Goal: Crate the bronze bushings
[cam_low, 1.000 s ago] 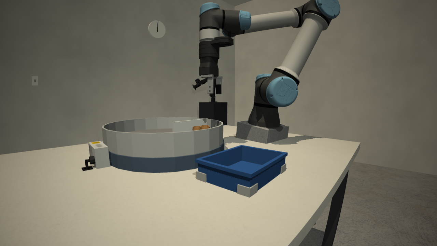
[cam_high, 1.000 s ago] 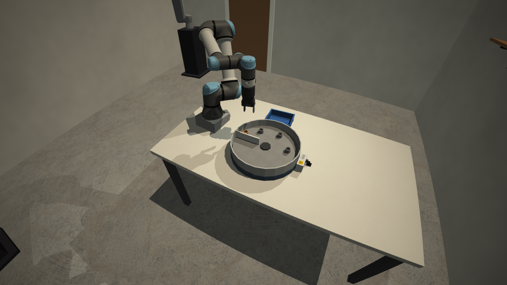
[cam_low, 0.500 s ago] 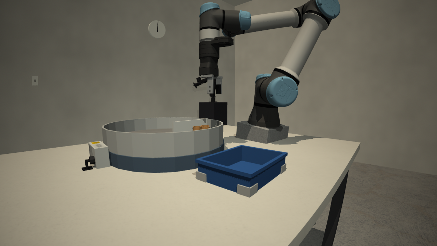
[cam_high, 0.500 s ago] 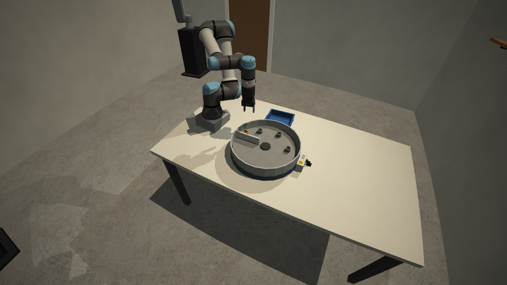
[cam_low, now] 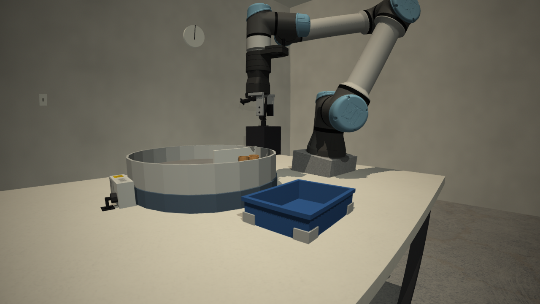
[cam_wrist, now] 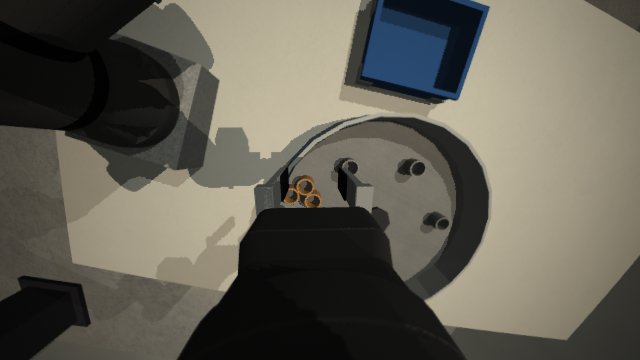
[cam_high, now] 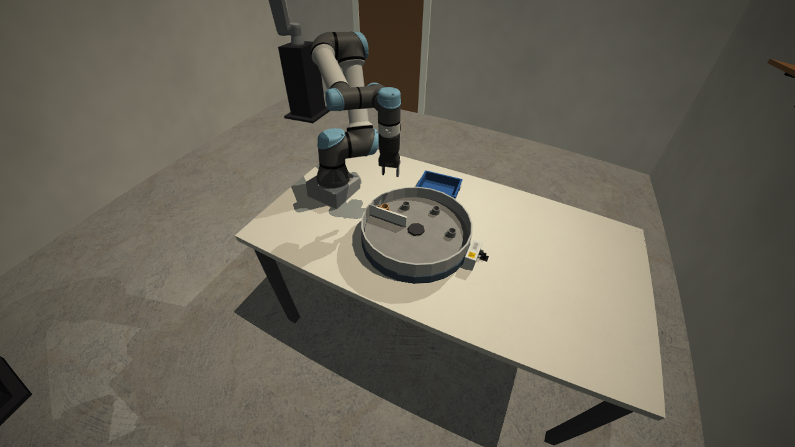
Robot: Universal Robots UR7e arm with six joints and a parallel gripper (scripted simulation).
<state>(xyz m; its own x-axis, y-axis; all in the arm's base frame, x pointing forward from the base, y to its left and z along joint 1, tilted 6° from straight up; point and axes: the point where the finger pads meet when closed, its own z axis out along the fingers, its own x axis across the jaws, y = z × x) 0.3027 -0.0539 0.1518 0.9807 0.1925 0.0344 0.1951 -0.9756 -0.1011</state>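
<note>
1. Wrist view: my gripper (cam_wrist: 313,178) (cam_high: 390,171) (cam_low: 265,109) is released, fingers spread wide with nothing between them. Three bronze bushings (cam_wrist: 305,178) (cam_high: 384,207) (cam_low: 243,159) huddle on the turning table (cam_wrist: 375,150) (cam_high: 417,262) (cam_low: 188,179), so close that I can't tell whether their rims touch. I'd single one out, turn my fingers so each drops into a gap, and descend straight before closing. Only this view gives me the full trio; from them, the crate (cam_wrist: 400,60) (cam_high: 458,187) (cam_low: 310,217) lies toward one o'clock, no bushing visible inside.

2. Top view: the bronze sits near ten o'clock on the turning table, behind a pale barrier (cam_high: 387,215) (cam_low: 226,155). I should keep my outer finger off the rim and the other off the barrier. Steel bushings (cam_high: 435,212) (cam_wrist: 409,167) stand at about eleven, one and three o'clock; I'd leave those alone. The barrier's length shows here, while my own housing hides most of it in the wrist view.

3. Exterior view: I hang well above the rim, touching nothing, and this low angle shows best how high the wall is that I must lift over. Bronze tops peek out near three o'clock, yet no steel shows. Toward four o'clock is the crate; I'd lower each bushing upright to its floor, so nothing rolls.
</note>
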